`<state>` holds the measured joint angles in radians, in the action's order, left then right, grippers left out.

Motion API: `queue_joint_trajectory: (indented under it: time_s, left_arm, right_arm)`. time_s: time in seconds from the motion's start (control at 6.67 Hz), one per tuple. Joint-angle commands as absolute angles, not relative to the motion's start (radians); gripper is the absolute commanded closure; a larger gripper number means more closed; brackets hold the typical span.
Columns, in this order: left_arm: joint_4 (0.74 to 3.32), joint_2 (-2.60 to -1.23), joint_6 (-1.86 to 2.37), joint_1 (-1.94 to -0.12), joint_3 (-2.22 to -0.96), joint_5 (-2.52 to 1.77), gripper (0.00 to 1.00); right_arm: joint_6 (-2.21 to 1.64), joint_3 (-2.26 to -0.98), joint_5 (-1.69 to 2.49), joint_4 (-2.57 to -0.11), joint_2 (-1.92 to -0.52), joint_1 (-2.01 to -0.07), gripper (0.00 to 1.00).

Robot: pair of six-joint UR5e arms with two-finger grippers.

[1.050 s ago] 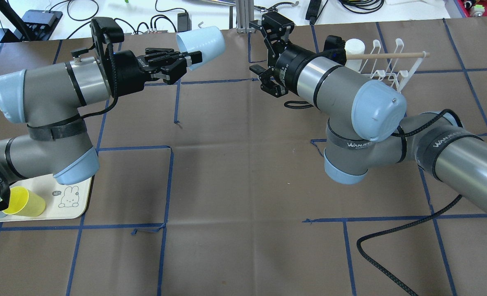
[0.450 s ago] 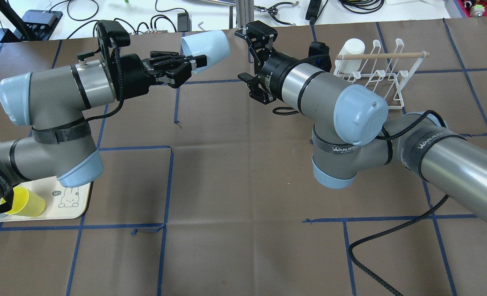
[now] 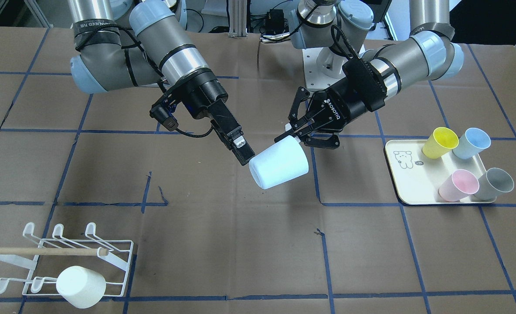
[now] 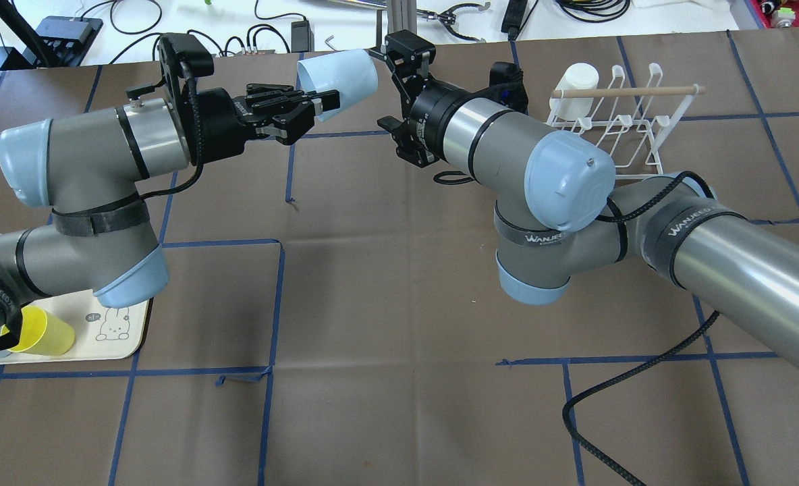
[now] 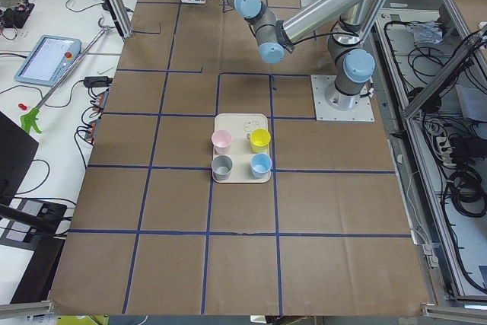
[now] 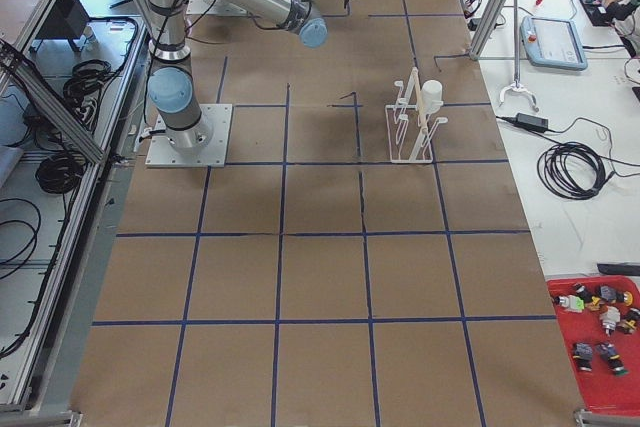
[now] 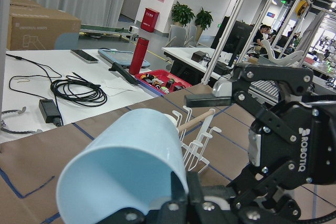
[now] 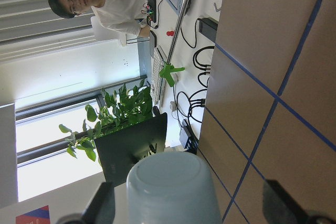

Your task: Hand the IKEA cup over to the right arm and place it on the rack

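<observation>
While it hangs over the middle of the table, well in from the edge farthest from the robot, the pale-blue, smooth, tapered plastic cup (image 4: 337, 73) lies on its side, its closed narrow base toward the right arm (image 4: 507, 142). The left pincer (image 4: 322, 102) is clenched on its rim. The right pincer (image 4: 380, 91) is released, its 2 fingers (image 8: 102, 205) flanking the base without touching. The small white wire rack (image 4: 632, 125) stands by the same edge, further to the robot's right.

Left gripper (image 4: 318, 106) clamped; right gripper (image 4: 389, 88) spread wide opposite.
</observation>
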<state>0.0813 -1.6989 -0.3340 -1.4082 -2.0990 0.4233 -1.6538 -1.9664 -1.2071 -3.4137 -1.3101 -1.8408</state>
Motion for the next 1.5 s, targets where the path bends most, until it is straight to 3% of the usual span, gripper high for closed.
queue_joint_trajectory:
  time_s: [0.0, 0.9, 1.05, 1.2, 1.35]
  left_arm:
    - [0.081, -1.698, -0.333, -1.408, -2.098, 0.423, 0.97]
    - [0.081, -1.697, -0.328, -1.408, -2.098, 0.423, 0.97]
    - [0.081, -1.697, -0.328, -1.408, -2.098, 0.423, 0.97]
    - [0.081, -1.695, -0.327, -1.408, -2.098, 0.423, 0.97]
    - [0.081, -1.695, -0.327, -1.408, -2.098, 0.423, 0.97]
  right_arm:
    - [-1.617, -1.928, -1.235, -3.409, -1.289, -1.865, 0.02]
    - [-1.626, -1.855, -1.275, -3.373, -1.229, -1.914, 0.06]
    - [-1.628, -1.855, -1.272, -3.373, -1.227, -1.914, 0.16]
    - [-1.618, -1.855, -1.264, -3.358, -1.229, -1.914, 0.37]
    - [-1.617, -1.856, -1.262, -3.356, -1.229, -1.914, 0.50]
